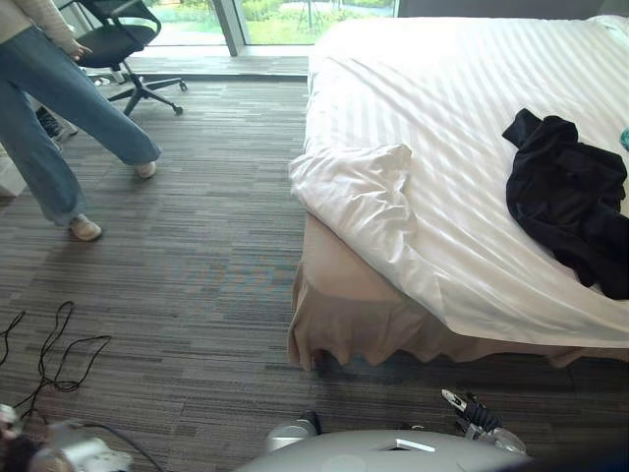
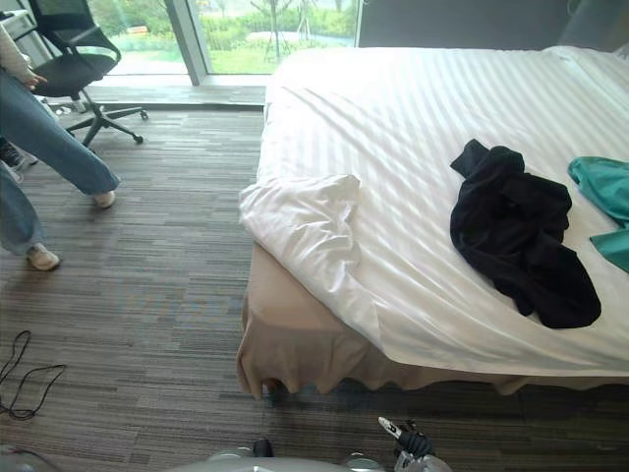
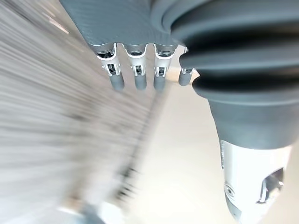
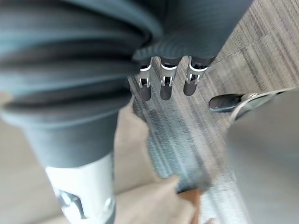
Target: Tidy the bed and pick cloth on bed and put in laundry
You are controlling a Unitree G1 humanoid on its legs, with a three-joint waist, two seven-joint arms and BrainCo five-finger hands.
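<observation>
The big bed (image 2: 295, 334) stands right in front of the robot, close enough to reach once it leans in. A white cover (image 2: 413, 147) with soft stripes lies flat over most of it, but the near corner (image 2: 305, 221) is flipped back in a lump, so the tan skirt under it shows. I think that corner needs pulling straight to make the bed tidy. Off to the left a person (image 1: 59, 98) in blue jeans walks on the grey floor (image 1: 197, 275), well away from the bed, next to a black chair (image 1: 123, 39) by the window. On the right part of the bed a black cloth (image 2: 516, 231) lies in a bunched heap on top of the cover, and that is the thing to pick up for the laundry. A green-blue cloth (image 2: 604, 197) lies just past it at the edge. The left hand (image 3: 136, 77) is raised with its fingers straight and apart from the thumb, holding nothing. The right hand (image 4: 166, 84) is lower, fingers straight and loose, because no grab has begun yet
</observation>
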